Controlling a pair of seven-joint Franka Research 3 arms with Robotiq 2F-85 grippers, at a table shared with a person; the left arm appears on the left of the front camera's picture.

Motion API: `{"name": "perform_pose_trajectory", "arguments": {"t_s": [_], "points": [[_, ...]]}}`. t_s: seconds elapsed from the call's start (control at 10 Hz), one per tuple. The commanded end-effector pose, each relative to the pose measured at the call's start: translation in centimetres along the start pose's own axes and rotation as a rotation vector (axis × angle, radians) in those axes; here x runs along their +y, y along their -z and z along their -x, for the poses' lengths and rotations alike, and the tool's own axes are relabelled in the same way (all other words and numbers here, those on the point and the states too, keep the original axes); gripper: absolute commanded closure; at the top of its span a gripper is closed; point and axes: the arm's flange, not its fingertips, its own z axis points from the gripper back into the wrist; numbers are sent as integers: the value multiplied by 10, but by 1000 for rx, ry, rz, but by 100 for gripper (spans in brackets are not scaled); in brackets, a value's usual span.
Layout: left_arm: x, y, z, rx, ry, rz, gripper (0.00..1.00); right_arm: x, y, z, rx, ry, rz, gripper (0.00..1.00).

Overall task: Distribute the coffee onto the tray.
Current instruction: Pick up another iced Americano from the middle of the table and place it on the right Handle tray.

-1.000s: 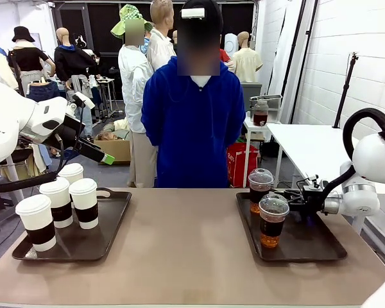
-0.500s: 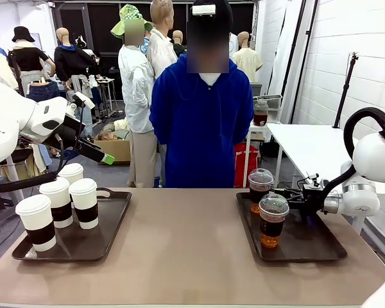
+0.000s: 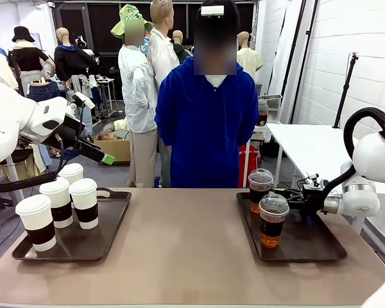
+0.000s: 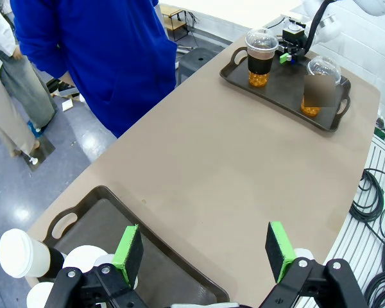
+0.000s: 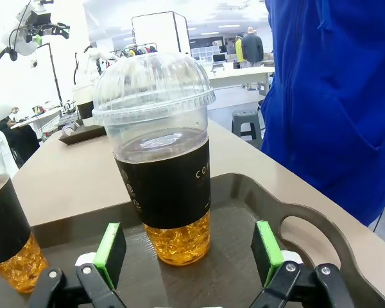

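Person point(image 3: 205, 109) shifted right, cup point(image 5: 157, 160) between open right end effector point(image 5: 187, 251) pads

Gripper point(image 5: 189, 253): jaws spread wide, green pads point(image 5: 109, 253) either side of a cup, not touching it
Cup point(image 5: 163, 167): clear, domed lid, brown drink, upright on the tray point(image 5: 276, 212)
Second cup point(image 5: 6, 218): at left edge
Person point(image 5: 333, 96): blue top, beyond the table

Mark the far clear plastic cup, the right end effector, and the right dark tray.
Far clear domed-lid plastic cup point(image 5: 160, 160), right wrist view, black sleeve.
Right end effector point(image 5: 189, 253), right wrist view, between fingertips.
Right dark brown tray point(image 3: 314, 247), front view, bare floor.
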Motion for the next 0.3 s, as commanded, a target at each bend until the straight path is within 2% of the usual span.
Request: {"name": "perform_pose_trajectory", "arguments": {"t_s": [0.0, 0.2], "points": [[1, 0, 1, -4, -4, 5, 0, -1, 0, 0, 9, -2, -11, 0], [1, 0, 1, -4, -4, 5, 0, -1, 0, 0, 9, -2, -11, 0]]}}
